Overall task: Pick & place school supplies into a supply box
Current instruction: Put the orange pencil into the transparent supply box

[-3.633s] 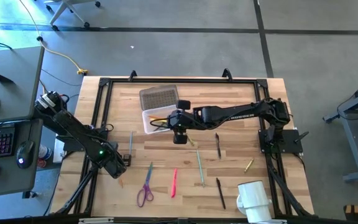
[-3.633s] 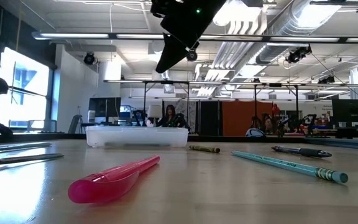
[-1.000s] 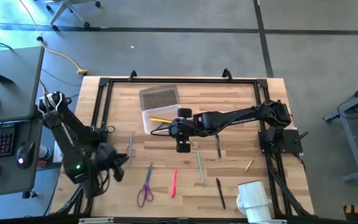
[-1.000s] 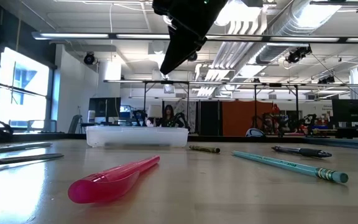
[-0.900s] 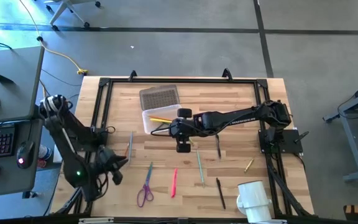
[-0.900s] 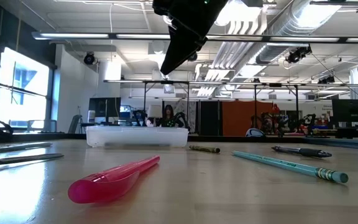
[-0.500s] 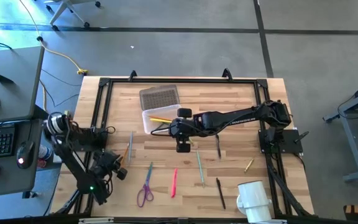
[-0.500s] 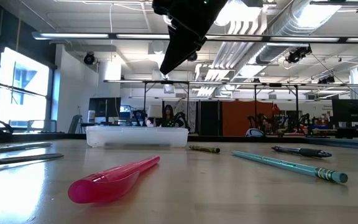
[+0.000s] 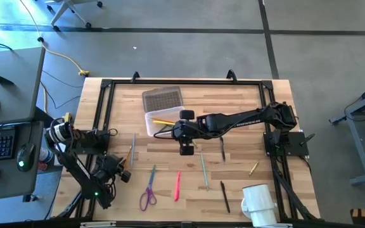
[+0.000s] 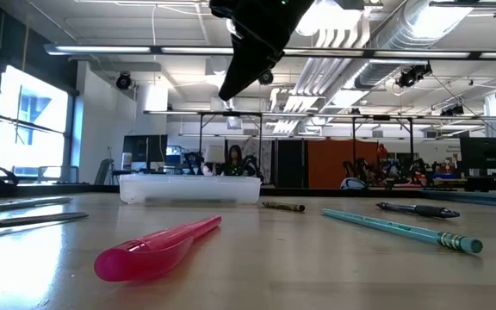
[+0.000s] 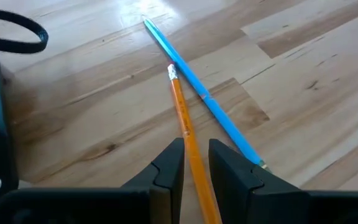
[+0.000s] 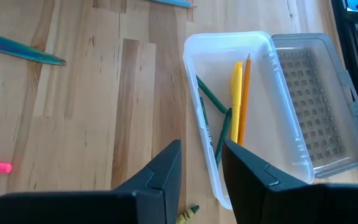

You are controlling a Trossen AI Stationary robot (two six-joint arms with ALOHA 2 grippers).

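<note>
My left gripper [image 9: 123, 173] is low over the table's near left, part open over an orange pencil [image 11: 182, 112] that runs ahead beside a blue pencil [image 11: 207, 102]. My right gripper [image 9: 185, 150] hangs open over the middle [image 12: 202, 155], on the near side of the clear supply box [image 9: 149, 126], with nothing between its fingers. The box [image 12: 191, 81] holds a yellow pen [image 12: 235, 93], an orange pencil and green ones. Purple scissors [image 9: 148, 190], a pink pen [image 9: 177, 185] and a teal pencil [image 9: 203, 170] lie flat on the table. My left gripper does not pinch the orange pencil's shaft [image 11: 193, 148] between its two fingers. The fingers slant down from the table's near left. The pencil runs out ahead of them toward the far side. Its eraser end [image 11: 172, 73] sits low beside the blue pencil; whether it touches the table, I cannot tell.
The box's grey textured lid [image 9: 162, 99] lies open on its far side. Two black pens [image 9: 222, 147] [image 9: 224, 195], a yellow crayon [image 9: 253, 168] and an olive crayon [image 10: 282, 207] lie to the right. A white mug [image 9: 258, 202] stands at the near right.
My left gripper has stayed low over the table at the near left and turned about as its arm folded down. The orange pencil is low, beside the blue pencil.
</note>
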